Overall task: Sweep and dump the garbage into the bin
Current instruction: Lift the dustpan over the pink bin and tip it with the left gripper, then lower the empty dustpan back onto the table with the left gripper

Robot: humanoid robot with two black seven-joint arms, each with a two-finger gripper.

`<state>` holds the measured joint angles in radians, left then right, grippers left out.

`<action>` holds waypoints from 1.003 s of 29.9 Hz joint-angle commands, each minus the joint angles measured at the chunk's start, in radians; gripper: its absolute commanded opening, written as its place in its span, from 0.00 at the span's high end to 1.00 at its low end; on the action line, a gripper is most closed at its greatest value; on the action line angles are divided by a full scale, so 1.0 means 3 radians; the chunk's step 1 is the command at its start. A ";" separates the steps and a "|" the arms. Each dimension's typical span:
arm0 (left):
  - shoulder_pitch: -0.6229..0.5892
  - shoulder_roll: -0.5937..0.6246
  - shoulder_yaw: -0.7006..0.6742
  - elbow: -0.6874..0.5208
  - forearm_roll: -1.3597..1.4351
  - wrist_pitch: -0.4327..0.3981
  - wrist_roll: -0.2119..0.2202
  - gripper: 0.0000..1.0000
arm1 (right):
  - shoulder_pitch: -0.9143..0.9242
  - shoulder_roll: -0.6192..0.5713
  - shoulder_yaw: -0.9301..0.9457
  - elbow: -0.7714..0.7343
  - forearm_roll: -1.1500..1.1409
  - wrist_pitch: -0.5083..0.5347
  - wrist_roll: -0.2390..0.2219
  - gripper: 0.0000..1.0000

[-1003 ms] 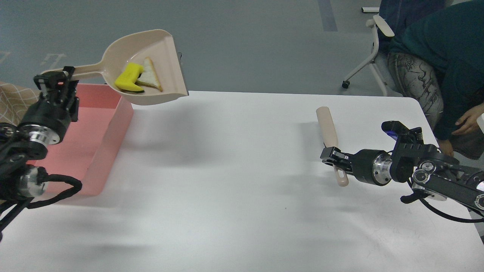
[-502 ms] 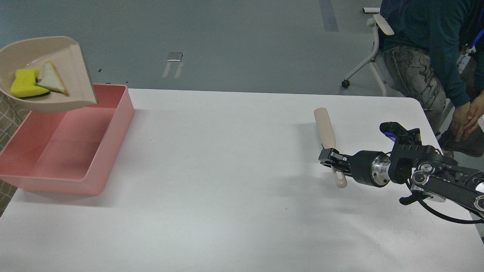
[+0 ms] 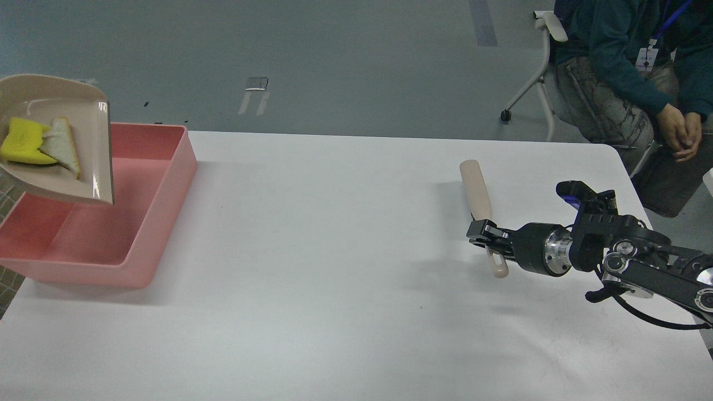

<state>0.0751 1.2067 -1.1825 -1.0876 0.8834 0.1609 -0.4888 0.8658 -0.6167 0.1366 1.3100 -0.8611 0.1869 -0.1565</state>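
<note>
The beige dustpan hangs tilted over the left part of the pink bin, its open lip pointing down and right. In it lie the two pieces of garbage: the yellow chunk and the beige-and-white slice. The dustpan's handle and my left gripper are out of view past the left edge. My right gripper is shut on the thin handle of the beige brush, which lies on the white table at the right.
The white table spans the view; the bin sits at its far left edge. A seated person on a wheeled chair is beyond the table's far right corner. Grey floor lies behind.
The dustpan has swung left over the bin and tilted its lip downward. My left arm has left the view. The right gripper and brush have hardly moved.
</note>
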 commanded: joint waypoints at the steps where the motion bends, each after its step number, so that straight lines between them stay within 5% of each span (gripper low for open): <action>1: 0.0000 0.0104 0.0009 0.0000 0.0510 0.0250 0.0000 1.00 | -0.0012 0.0000 0.0000 0.0000 -0.0003 -0.0004 0.0000 1.00; 14: -0.0184 0.0482 -0.0108 -0.0010 0.0686 0.0507 0.0000 1.00 | -0.0002 0.0020 0.0000 0.0000 -0.0009 0.0001 0.0000 1.00; 19: -0.0756 0.0472 -0.0154 -0.0087 0.0287 0.0318 0.0000 1.00 | -0.0002 -0.0010 0.0000 0.0005 -0.0009 0.0001 0.0005 1.00; 21: -0.1113 0.0401 -0.0179 -0.0209 0.0134 -0.0008 0.0008 1.00 | -0.0017 -0.0020 -0.0005 0.0015 -0.0014 0.0001 0.0005 1.00; 27: -0.1733 -0.0304 -0.0134 -0.0429 -0.0076 -0.0433 0.0596 1.00 | -0.0043 -0.0173 -0.0005 0.0107 -0.0014 0.0001 0.0005 1.00; 30: -0.1738 -0.0657 -0.0118 -0.0552 -0.0076 -0.0454 0.0755 1.00 | -0.0043 -0.0220 -0.0005 0.0128 -0.0014 0.0001 0.0010 1.00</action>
<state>-0.4317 1.1069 -1.2228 -1.2212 0.8620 0.0382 -0.3093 0.8535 -0.6684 0.1351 1.3413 -0.8651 0.1871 -0.1546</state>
